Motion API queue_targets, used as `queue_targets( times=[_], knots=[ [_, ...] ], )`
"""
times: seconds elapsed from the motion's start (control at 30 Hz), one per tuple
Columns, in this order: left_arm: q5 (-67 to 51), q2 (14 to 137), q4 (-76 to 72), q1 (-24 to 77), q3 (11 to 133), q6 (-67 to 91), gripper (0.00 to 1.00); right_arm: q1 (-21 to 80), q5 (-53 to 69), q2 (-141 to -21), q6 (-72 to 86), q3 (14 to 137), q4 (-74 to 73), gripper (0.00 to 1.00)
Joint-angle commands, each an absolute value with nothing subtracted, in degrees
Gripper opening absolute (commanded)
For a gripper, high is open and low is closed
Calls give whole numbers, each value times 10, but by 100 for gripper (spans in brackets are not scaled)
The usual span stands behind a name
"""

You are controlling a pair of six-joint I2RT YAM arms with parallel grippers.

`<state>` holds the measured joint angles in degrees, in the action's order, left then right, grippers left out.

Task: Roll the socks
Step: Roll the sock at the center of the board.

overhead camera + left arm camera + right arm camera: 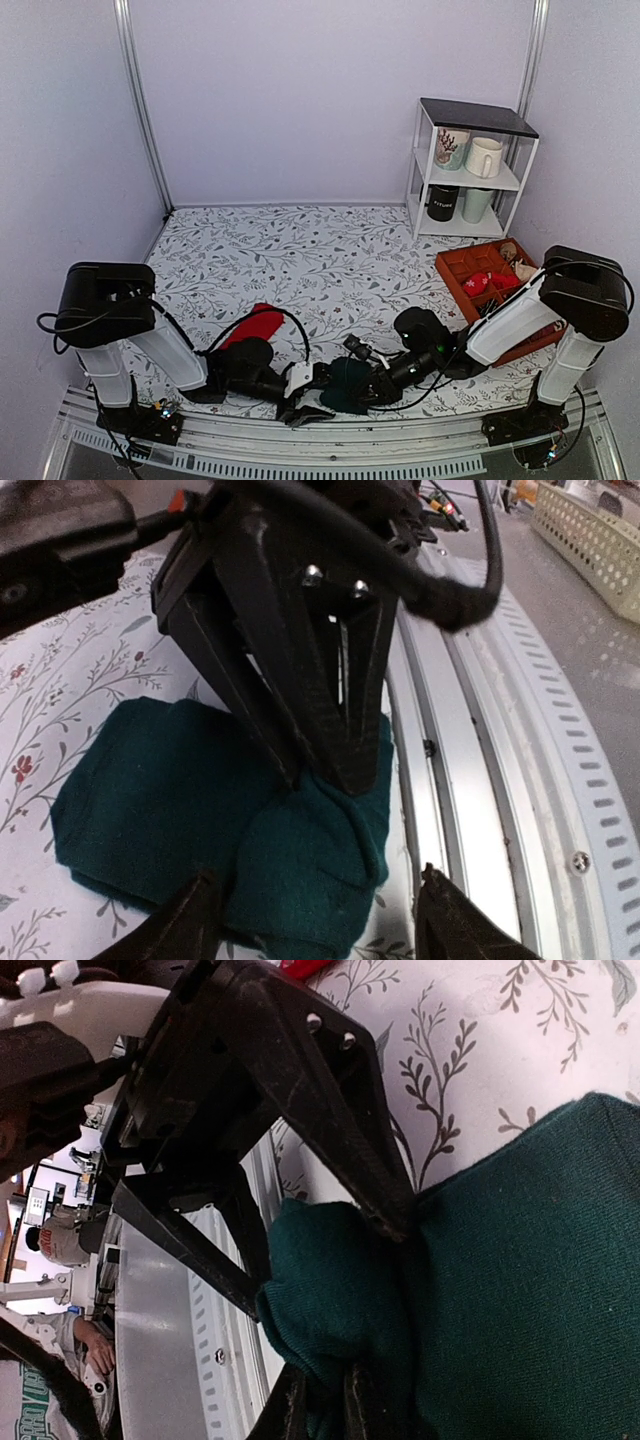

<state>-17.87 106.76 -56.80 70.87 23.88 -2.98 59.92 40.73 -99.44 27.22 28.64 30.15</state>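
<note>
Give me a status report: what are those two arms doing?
Left gripper open around dark teal fabric sock. Right gripper shut on its bunched end. Bright red fabric sock apart, beside left arm.

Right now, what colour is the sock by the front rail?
Dark teal-green sock, clearest in left wrist view.

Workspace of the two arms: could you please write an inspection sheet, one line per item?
Surface: floral table cover, flat; metal rail at near edge.
Job's things: teal sock partly folded beside the rail; red sock lies apart, in neither gripper.
Clutter: orange tray holding small items, at right.
Grippers: right gripper, jaws shut on the teal sock; left gripper, jaws open, either side of its folded end.
Cables: black cable loops above the left arm, past the red sock.
Surroundings: white shelf unit with mugs; pale walls.
</note>
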Motion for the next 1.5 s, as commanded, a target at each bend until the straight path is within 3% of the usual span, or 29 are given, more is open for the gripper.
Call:
queue_targets(
  times=[0.0, 0.03, 0.1, 0.13, 0.27, 0.37, 0.43, 0.5, 0.53, 0.83, 1.0, 1.27, 1.47],
  knots=[
    [-189, 1086, -584, 717, 256, -29, 67, 601, 394, -1032, 274, 273, 182, 13],
    [-189, 1089, -581, 717, 259, -28, 68, 601, 394, -1034, 273, 274, 180, 13],
    [-186, 1094, -576, 717, 264, -24, 84, 600, 395, -1036, 273, 275, 179, 13],
    [-184, 1094, -581, 717, 262, -22, 87, 600, 395, -1037, 273, 276, 179, 13],
    [-176, 1090, -598, 717, 252, -22, 87, 599, 397, -1038, 273, 276, 178, 13],
    [-180, 1091, -591, 717, 254, -24, 81, 599, 398, -1040, 273, 276, 177, 13],
    [-185, 1096, -582, 717, 261, -21, 69, 599, 398, -1039, 273, 277, 177, 13],
    [-191, 1103, -576, 716, 267, -18, 38, 599, 398, -1040, 274, 276, 177, 13],
    [-194, 1107, -573, 716, 270, -16, 32, 599, 398, -1040, 273, 277, 176, 13],
    [-212, 1107, -489, 704, 295, 32, 27, 599, 383, -1026, 268, 287, 155, 13],
    [-233, 1094, -403, 692, 298, 106, 25, 598, 320, -952, 230, 304, 104, 22],
    [-288, 1121, -348, 663, 292, 201, 23, 651, 126, -730, 68, 231, 174, 43],
    [-318, 1174, -360, 651, 285, 249, 23, 753, -20, -746, -44, 225, 202, 45]
  ],
)
